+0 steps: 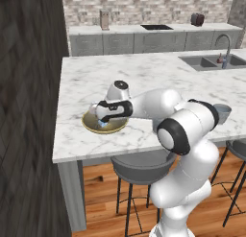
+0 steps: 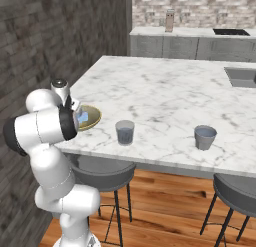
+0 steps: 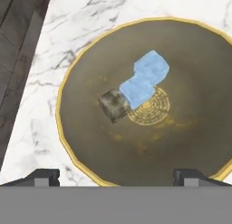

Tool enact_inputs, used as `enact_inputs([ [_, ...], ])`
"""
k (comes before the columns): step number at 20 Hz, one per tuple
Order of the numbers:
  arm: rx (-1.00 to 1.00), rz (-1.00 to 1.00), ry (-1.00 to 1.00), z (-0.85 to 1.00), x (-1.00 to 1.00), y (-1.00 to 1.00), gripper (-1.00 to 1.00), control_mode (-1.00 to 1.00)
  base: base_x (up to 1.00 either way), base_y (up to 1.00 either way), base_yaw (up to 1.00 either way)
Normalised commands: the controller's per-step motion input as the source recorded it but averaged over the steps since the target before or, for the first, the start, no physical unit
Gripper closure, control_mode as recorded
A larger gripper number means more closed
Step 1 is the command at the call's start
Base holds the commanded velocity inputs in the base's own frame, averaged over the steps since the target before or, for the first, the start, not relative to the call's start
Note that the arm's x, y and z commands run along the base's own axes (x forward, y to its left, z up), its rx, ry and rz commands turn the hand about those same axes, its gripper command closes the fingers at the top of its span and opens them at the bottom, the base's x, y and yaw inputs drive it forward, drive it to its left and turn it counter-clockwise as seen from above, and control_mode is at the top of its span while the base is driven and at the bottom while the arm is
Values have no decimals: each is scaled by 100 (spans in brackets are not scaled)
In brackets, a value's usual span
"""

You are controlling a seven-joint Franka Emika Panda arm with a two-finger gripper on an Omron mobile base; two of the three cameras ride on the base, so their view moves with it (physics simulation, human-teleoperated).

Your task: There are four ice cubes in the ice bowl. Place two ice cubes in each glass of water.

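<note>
In your left base view, the white arm bends over the near left part of the white marble island counter [image 1: 144, 77], and its two-finger gripper [image 1: 103, 120] hangs just above the wide, shallow olive-gold ice bowl [image 1: 91, 124] with the yellowish rim; the fingers point down into the bowl, too small there for you to judge their spread. One small grey-blue translucent tumbler [image 1: 223, 113] peeks out past the arm's elbow at the counter's near edge. In your right base view, the same bowl [image 2: 92, 118] sits near the counter's left corner, partly hidden behind the arm, with a pale blue patch showing inside it. Two tumblers stand along the near edge, well apart: the nearer glass of water [image 2: 125, 132] just right of the bowl, the other [image 2: 205, 137] farther right. In your hand view, the fingertips [image 3: 43, 177] stand spread wide, holding nothing and touching nothing, above the bowl's near rim [image 3: 63, 128]. Two pale light-blue ice cubes [image 3: 144, 79] lie touching at the bowl's centre, with a small dark, murky block [image 3: 114, 104] pressed against them.
</note>
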Motion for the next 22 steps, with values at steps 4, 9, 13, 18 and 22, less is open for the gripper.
enact_inputs([
  [4,0,-2,1,-19,4,0,-100,-100,0,0,0],
  [9,9,-32,0,-17,0,4,-100,-100,0,0,0],
  [13,25,-49,0,-16,3,14,-100,-100,0,0,0],
  [18,27,-26,7,0,35,5,-100,-100,0,0,0],
  [22,0,-8,27,-1,69,0,-100,-100,0,0,0],
])
